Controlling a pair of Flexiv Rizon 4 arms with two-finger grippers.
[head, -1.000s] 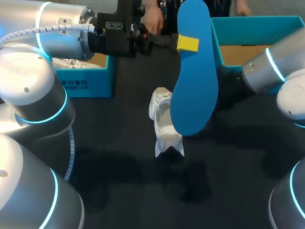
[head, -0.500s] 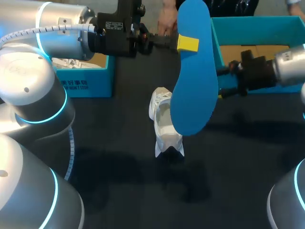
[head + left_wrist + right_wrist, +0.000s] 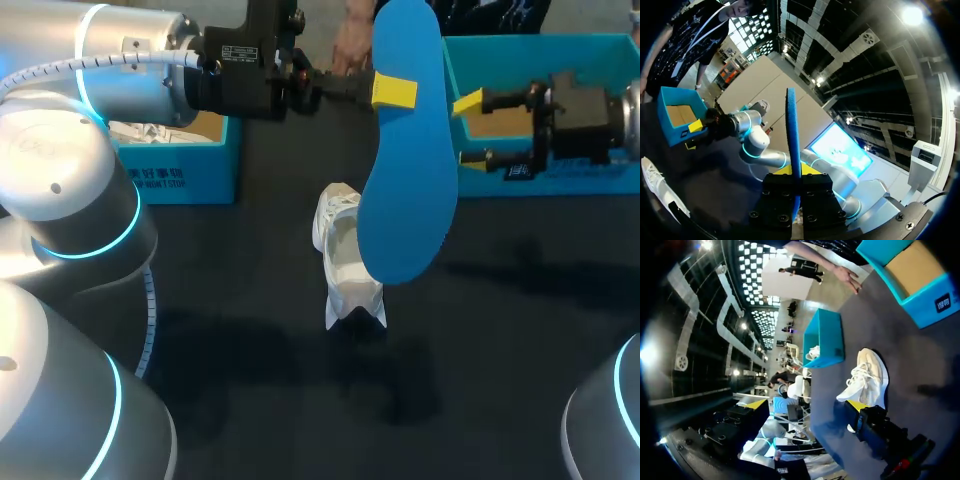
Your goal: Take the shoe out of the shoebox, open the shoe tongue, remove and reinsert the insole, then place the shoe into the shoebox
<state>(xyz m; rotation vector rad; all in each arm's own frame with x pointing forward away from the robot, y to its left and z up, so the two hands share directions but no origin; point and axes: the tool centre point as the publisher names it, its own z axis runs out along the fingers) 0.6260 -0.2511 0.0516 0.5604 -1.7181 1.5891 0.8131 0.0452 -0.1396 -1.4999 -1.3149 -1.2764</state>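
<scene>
– Left tool (image 3: 392, 92): what state is it in?
– Clenched on the blue insole (image 3: 405, 190), near its narrow end. 1 yellow tip shows on the face turned to the head camera.
– And the right tool (image 3: 468, 130)?
– Released. Its 2 fingers stand apart with nothing between them, in front of the right shoebox (image 3: 540, 55) and just beside the insole's edge. Whether a tip touches that edge, I cannot tell.
– Where is the shoe (image 3: 345, 265)?
– On the dark counter (image 3: 230, 300), upright on its sole, outside both boxes. Its long axis runs from the far edge toward the robot.
– Which end is the toe?
– Head view shows the far end beside the insole. The right wrist view shows the laces and a rounded toe (image 3: 867, 380) at the end away from that tool (image 3: 806, 406), while 1 finger covers the other end.
– How does the insole lie?
– It is held in the air. In the head view its flat face shows, with the broad end over the shoe. From the left wrist it is edge-on, a thin blue strip (image 3: 791, 135) rising from between the fingers.
– Any writing?
– Dark print on the front of the left shoebox (image 3: 185, 175), which holds something white. The right wrist view shows a black mark on the right shoebox's wall (image 3: 925, 310).
</scene>
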